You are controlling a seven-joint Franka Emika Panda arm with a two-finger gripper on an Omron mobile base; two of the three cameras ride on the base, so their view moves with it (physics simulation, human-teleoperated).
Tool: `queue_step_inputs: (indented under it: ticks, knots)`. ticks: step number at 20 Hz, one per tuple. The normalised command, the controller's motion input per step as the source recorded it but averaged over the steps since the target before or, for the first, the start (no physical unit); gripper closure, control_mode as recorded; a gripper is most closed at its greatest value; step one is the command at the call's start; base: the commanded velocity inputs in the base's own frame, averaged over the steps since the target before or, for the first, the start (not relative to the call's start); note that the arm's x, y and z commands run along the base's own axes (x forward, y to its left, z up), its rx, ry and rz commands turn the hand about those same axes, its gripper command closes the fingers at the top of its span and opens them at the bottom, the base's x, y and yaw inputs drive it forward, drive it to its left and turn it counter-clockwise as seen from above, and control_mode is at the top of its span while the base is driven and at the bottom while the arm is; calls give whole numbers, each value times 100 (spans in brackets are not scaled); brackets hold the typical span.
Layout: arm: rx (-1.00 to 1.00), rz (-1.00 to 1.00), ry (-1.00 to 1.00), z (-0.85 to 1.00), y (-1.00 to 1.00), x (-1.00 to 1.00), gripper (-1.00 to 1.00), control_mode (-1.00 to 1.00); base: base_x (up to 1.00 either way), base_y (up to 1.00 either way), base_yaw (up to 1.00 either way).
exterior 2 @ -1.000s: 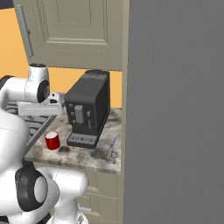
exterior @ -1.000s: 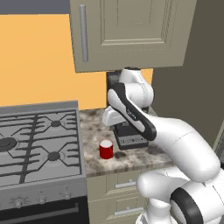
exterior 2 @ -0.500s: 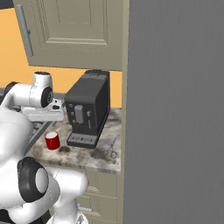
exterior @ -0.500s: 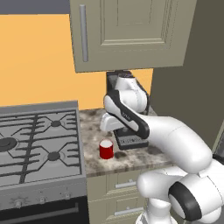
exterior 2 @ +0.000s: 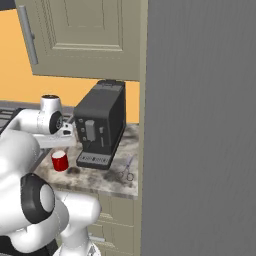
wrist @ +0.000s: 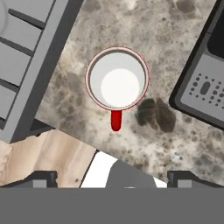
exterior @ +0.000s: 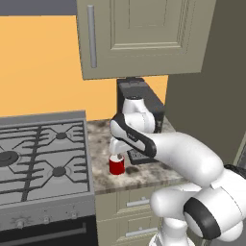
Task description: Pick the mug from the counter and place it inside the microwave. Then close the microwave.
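The red mug (exterior: 116, 166) stands upright on the speckled counter (exterior: 146, 174), between the stove and the coffee machine. My gripper (exterior: 116, 154) hangs straight above it, pointing down, a short way off its rim. In the hand view I look down into the mug (wrist: 117, 78), white inside, with its red handle (wrist: 116, 120) pointing toward the counter's front edge. My gripper (wrist: 113, 179) is open, with nothing between its fingertips (wrist: 40, 178). From the right I see the mug (exterior 2: 59, 161) under my hand (exterior 2: 56, 138). The microwave is out of view.
A black coffee machine (exterior 2: 100, 125) stands right of the mug, its drip tray (wrist: 205, 85) close by. The grey gas stovetop (exterior: 41, 153) borders the counter on the left. Scissors (exterior 2: 126, 170) lie by the machine. A beige wall cabinet (exterior: 139, 38) hangs overhead, and a tall grey panel (exterior 2: 200, 125) stands at right.
My arm has swung forward and down, bringing the hand from near the coffee machine to right over the mug. The mug has stayed put and the gripper has stayed open.
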Motion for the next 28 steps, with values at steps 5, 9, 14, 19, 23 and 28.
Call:
queue_step_inputs:
  ticks: [5, 9, 14, 19, 23, 28]
  knots:
    - [-4, -2, -1, -15, 9, 24, -100, -100, 0, 0, 0]
    - [0, -3, 0, 0, 10, 5, -100, -100, 0, 0, 0]
    - [0, 0, 0, -9, 14, 0, -100, -100, 0, 0, 0]
    - [-1, 0, -1, -26, 3, 9, -100, -100, 0, 0, 0]
    - [0, 0, -1, -18, 0, 1, -100, -100, 0, 0, 0]
    - [0, 0, -3, -9, 0, 0, -100, -100, 0, 0, 0]
